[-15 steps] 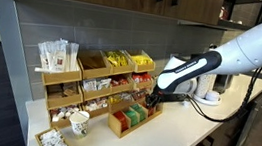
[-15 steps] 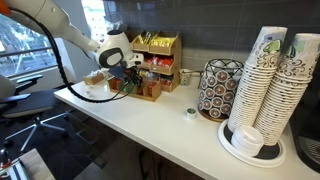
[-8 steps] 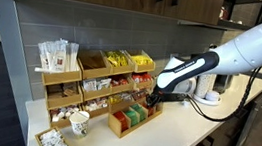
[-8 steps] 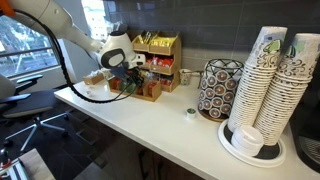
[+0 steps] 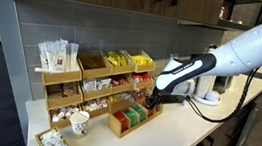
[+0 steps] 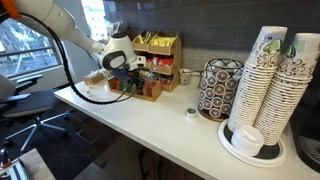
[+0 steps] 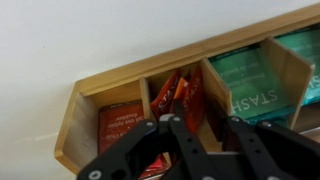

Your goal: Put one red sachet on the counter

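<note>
Down in the narrow middle slot, the flat red-orange square sachets [image 7: 180, 95] stand on edge inside the low wooden divider tray [image 7: 110, 82]; another red packet [image 7: 120, 128] lies in the slot beside them, green tea packets [image 7: 245, 85] sit on the other side; the black two-finger gripper [image 7: 200, 132] hangs right over that slot, fingers [image 7: 150, 150] drawn part-way in; whether they pinch a sachet, I cannot tell. The clean way, I'd say: catch one top edge only; lift straight up, clear of the dividers; then out over the smooth cream-white counter [image 7: 70, 40] and set it flat.
</note>
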Robot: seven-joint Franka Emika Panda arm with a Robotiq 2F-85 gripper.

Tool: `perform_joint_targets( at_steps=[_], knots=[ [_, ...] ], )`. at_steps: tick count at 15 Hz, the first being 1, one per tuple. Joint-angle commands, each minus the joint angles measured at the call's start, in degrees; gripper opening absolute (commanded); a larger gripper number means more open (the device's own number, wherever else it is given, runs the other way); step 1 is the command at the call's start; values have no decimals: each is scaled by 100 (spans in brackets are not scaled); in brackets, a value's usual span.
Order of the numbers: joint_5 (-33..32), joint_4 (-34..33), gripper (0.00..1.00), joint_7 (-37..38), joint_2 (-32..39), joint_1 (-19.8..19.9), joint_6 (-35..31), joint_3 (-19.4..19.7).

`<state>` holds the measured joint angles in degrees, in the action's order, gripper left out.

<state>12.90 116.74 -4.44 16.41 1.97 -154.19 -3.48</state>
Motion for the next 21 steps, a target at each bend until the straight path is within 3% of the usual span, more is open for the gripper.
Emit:
perform_joint_targets(
  at_steps=[1,5,10,14,21],
  knots=[
    [178,-106,30,-220,149,111,-76,-115],
    [187,-170,20,-245,209,154,-54,-138],
    [180,-208,22,-261,266,194,-44,-154],
    [188,-207,0,-301,282,215,-47,-175],
    [265,-148,0,-420,214,260,-76,-255]
  ],
)
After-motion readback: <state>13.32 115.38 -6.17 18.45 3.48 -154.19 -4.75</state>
